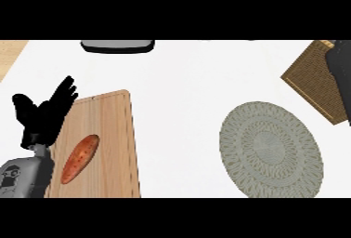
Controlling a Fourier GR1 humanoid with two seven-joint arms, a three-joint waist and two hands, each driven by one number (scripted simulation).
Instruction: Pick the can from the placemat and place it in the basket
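From the head view, the white counter (pixel 185 93) fills the frame. At about nine o'clock the left hand (pixel 41 116) stands open, fingers straight and spread upward, holding nothing, at the left edge of a wooden board (pixel 109 139). A reddish sweet potato (pixel 80 159) lies on the board, tilted, just beside the grey forearm (pixel 26 177) at eight o'clock. At four o'clock lies a round grey placemat (pixel 270 149), its woven top bare. The basket (pixel 316 79) sits at two o'clock, brown and woven, cut off by the right edge, with the dark right hand against its far side. A grey tray (pixel 116 45) shows at twelve o'clock, partly cut by the top. The can shows nowhere in this view, neither on the placemat nor visibly in the basket, so its place cannot be told. The right hand is mostly out of frame.
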